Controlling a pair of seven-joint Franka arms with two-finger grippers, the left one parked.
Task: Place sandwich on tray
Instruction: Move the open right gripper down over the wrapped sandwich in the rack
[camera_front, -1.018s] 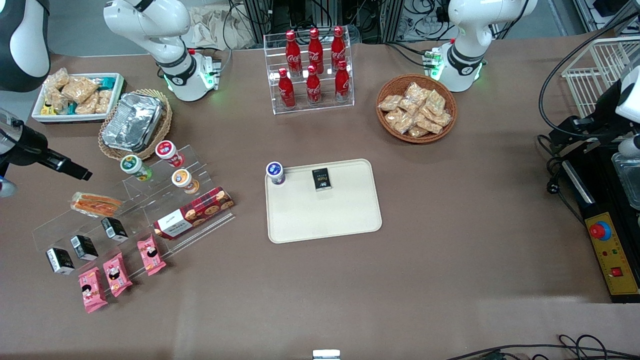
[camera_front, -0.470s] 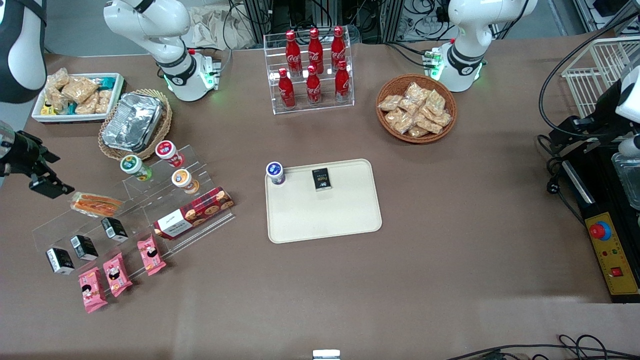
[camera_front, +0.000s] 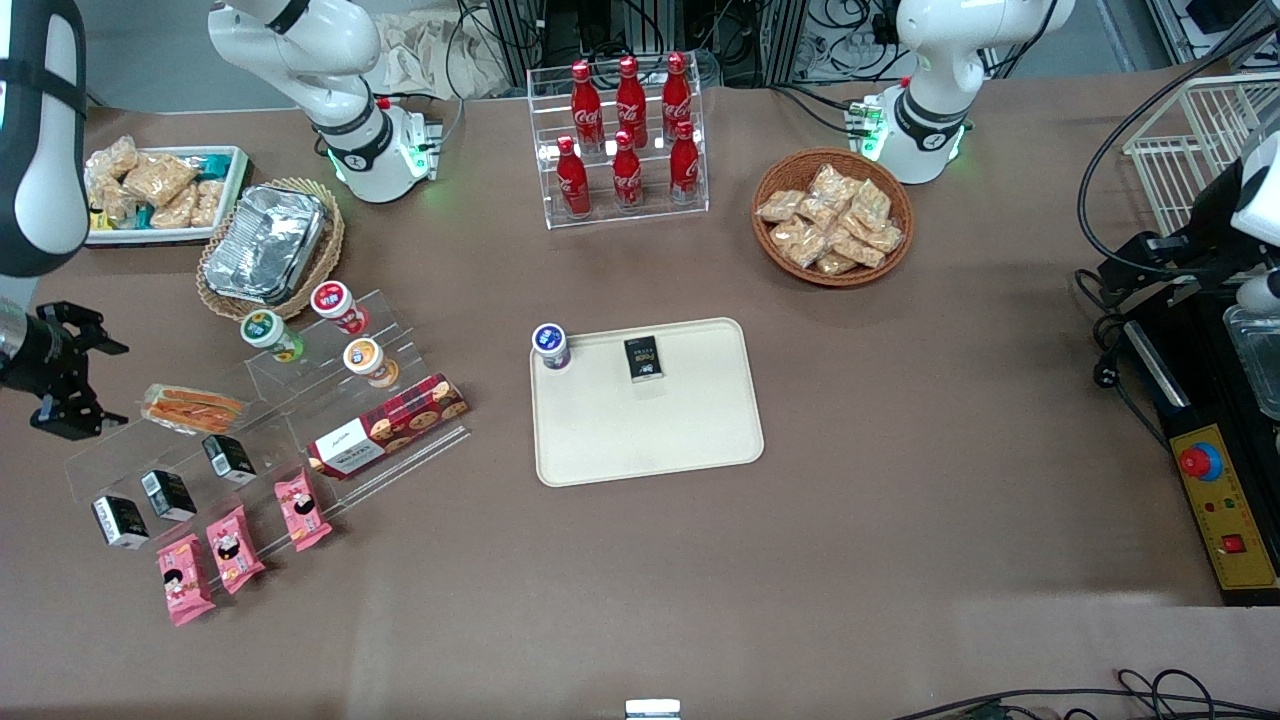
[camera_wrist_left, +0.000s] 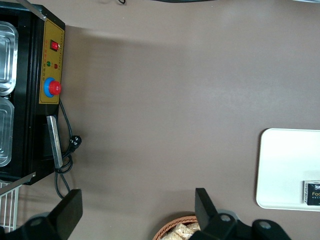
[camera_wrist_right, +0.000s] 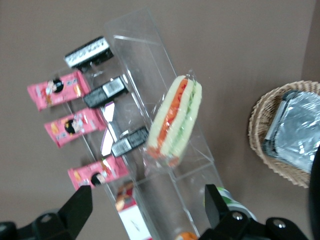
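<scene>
Gripper (camera_front: 75, 380) hung spread wide and empty beside the sandwich (camera_front: 192, 408) (top step of clear rack (camera_front: 260, 420)), at the working arm's table edge; tray (camera_front: 650, 440) mid-table, well apart.

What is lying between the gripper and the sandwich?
Nothing: in the front view the open gripper hovers beside the sandwich on the clear acrylic stand.

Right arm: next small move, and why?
Probably lower the open gripper straight onto the clear-wrapped sub sandwich. It hangs apart from the sandwich, which lies untouched on the clear acrylic stand, and the beige rectangular tray has bare room for it.
</scene>
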